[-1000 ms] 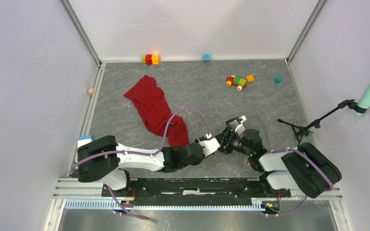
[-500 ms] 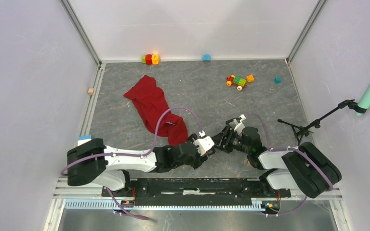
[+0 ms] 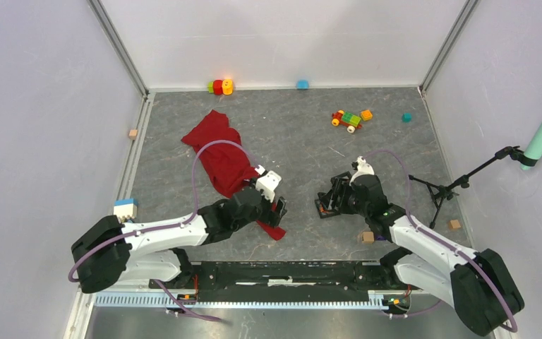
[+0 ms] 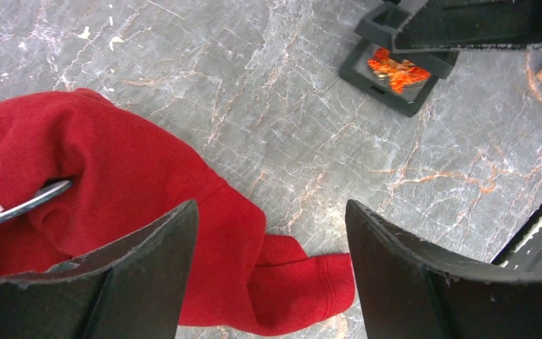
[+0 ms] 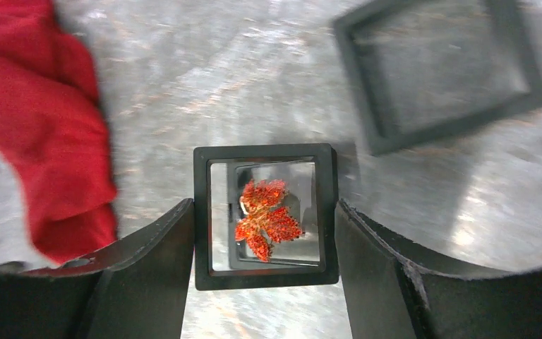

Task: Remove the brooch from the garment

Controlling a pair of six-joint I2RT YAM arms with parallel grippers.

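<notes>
At the centre of the right wrist view, the right gripper (image 5: pixel 265 206) clasps the black square case (image 5: pixel 202 219) holding the orange-red leaf-shaped brooch (image 5: pixel 262 220), best released only once it lies flat, while the left gripper (image 4: pixel 269 212) gapes wide and empty over the deep-red fabric garment (image 4: pixel 113 162) at lower left.

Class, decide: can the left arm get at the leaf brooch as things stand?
Probably not: the leaf brooch sits in a black frame clamped by the right gripper, which crowds it; the left gripper hangs open over the garment, apart.
</notes>
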